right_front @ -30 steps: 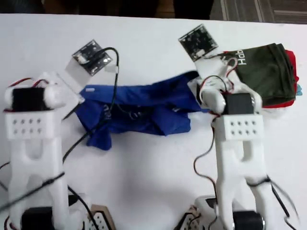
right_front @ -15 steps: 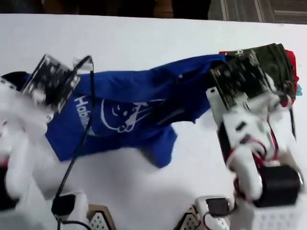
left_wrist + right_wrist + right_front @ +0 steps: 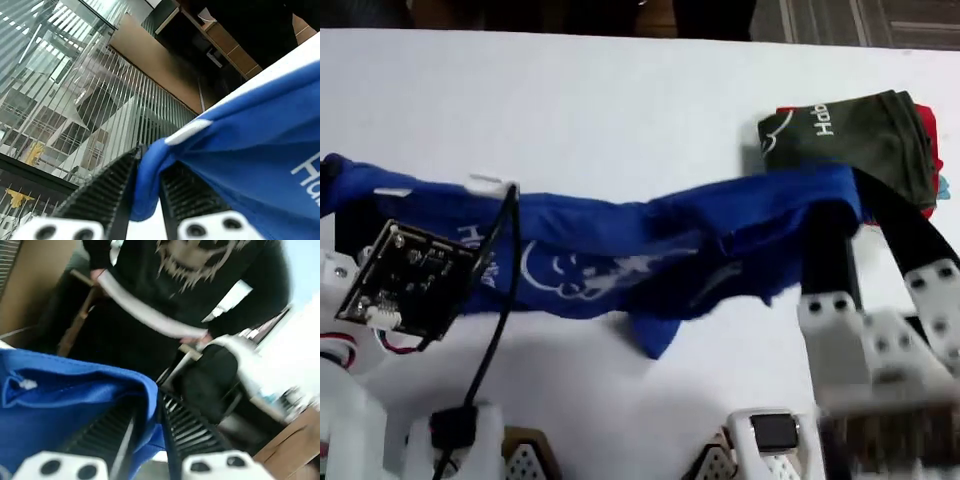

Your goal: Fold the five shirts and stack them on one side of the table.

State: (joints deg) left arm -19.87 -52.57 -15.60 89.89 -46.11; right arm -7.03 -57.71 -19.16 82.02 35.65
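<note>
Over white table (image 3: 620, 90), blue shirt (image 3: 620, 250), slatted wall (image 3: 100, 100)

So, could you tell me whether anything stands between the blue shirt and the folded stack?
Nothing visible does; one end of the blue shirt is right beside the folded stack.

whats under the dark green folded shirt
The edge of a red shirt pokes out beneath the dark green shirt, plus a sliver of light blue fabric. The rest is covered, so the count can't be told.
</note>
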